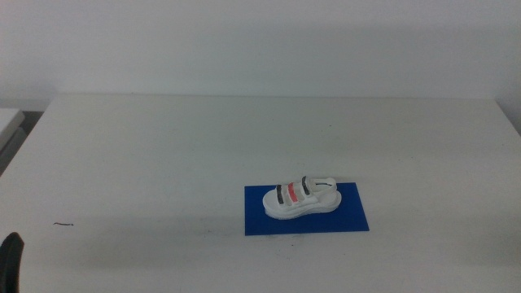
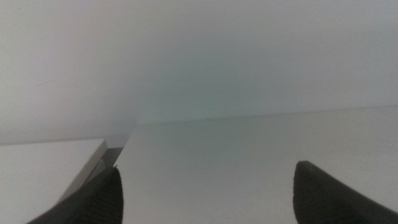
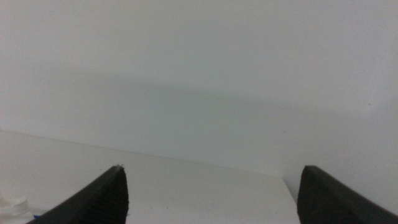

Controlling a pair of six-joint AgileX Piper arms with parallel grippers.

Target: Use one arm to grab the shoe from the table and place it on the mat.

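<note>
The middle camera looks forward and down over the whole table [image 1: 163, 146]. Both wrist cameras sit low near its surface, facing its far edge and the wall [image 3: 199, 62].

This looks like a lab or test room set up for robot trials, not a home or a shop. A large plain white table [image 1: 163, 155] fills most of the middle view and stands against a bare, pale wall [image 1: 260, 41] with no pictures, shelves or windows on it. The edge of a second white table [image 1: 8, 120] shows at the far left, close beside the first. The only things laid out are a small white shoe [image 1: 299, 198] resting on a flat blue mat [image 1: 350, 213], a staged, sparse arrangement.
</note>
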